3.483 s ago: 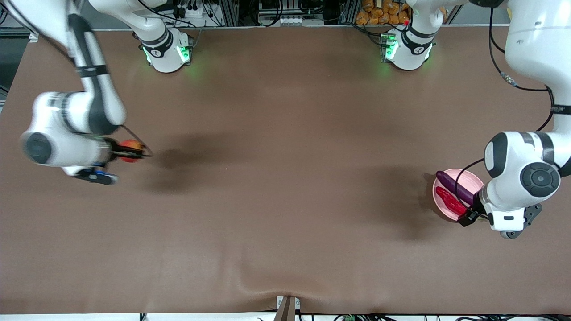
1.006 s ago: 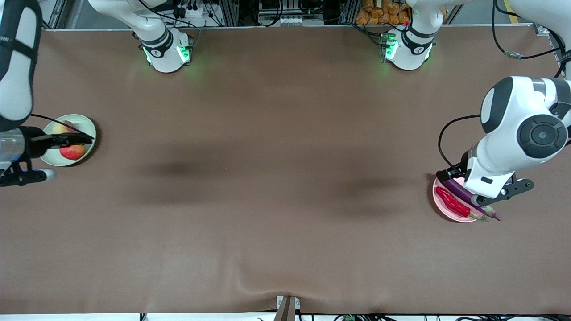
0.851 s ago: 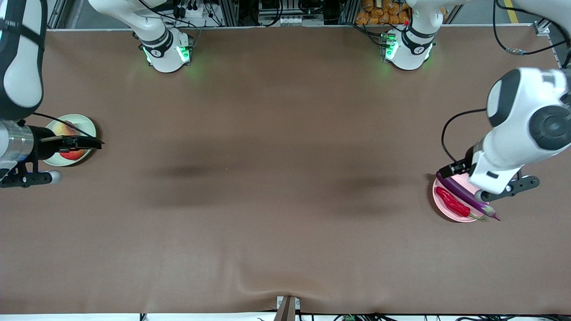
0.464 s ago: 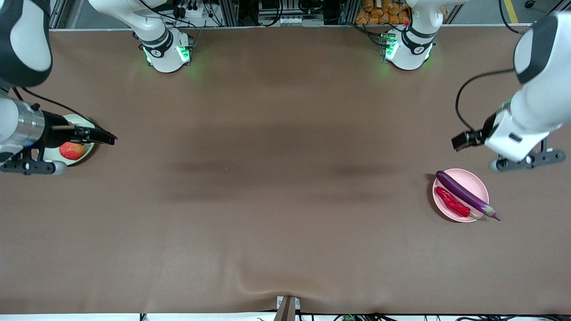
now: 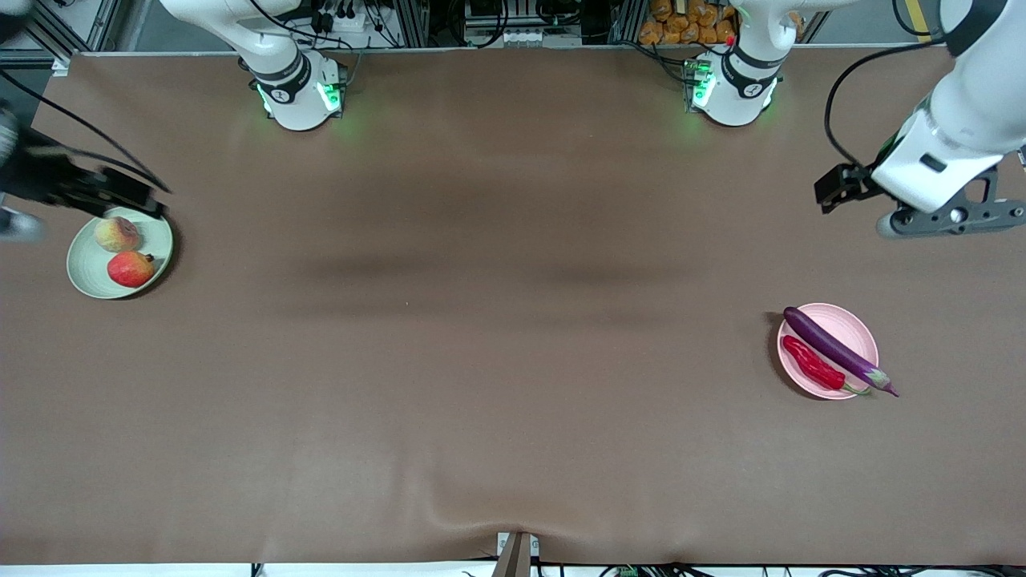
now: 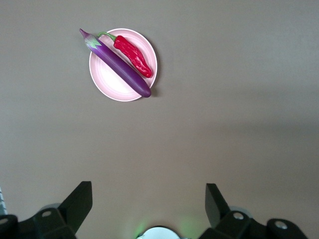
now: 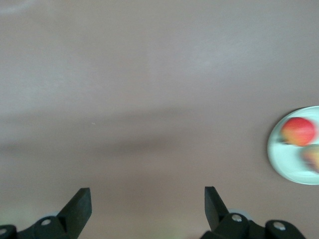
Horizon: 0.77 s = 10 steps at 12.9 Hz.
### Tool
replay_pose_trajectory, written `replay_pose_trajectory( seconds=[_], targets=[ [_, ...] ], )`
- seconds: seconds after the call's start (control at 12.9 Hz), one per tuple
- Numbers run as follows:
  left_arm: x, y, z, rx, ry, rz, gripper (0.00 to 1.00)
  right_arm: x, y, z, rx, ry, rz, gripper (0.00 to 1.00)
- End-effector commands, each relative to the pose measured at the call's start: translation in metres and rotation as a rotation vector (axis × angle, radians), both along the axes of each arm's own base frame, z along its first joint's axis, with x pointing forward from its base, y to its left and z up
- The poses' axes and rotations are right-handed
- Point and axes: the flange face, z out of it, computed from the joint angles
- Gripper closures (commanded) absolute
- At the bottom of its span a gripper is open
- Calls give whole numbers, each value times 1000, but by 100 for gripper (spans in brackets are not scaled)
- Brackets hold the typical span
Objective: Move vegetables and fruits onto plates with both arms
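The pale green plate holds the peach and the red-orange fruit. My right gripper is open and empty, up over the table beside that plate's rim. In the right wrist view the green plate with the red-orange fruit and the peach shows at the edge. The pink plate holds the purple eggplant and the red chili. My left gripper is open and empty, high over bare table. The left wrist view shows the pink plate, eggplant and chili.
The brown table stretches between the two plates. The eggplant's stem end overhangs the pink plate's rim. The arm bases stand along the table's edge farthest from the front camera.
The right gripper let go of the red-orange fruit on the green plate and drew back upward. The left gripper rose off the pink plate and moved away from it.
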Motion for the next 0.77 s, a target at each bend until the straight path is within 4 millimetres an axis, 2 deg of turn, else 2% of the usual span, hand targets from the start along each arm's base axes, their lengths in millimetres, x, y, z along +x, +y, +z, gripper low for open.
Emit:
replay_pose_trajectory(
  seconds=[0.0,0.15,0.46,0.62,0.7],
  targets=[
    [-12,11,10,-19,7,-43,0,6,-7,53,-120,9,38,0],
    [-16,11,12,-18,31,-61,0,6,-8,52,-108,19,37,0],
    [-25,9,28,-46,17,-116,0,5,2,42,-112,56,71,0],
    [-25,12,34,-92,13,-104,0,1,-6,47,-119,44,60,0],
    [-24,13,35,-111,13,-91,0,-2,-13,39,-126,40,50,0]
  ],
)
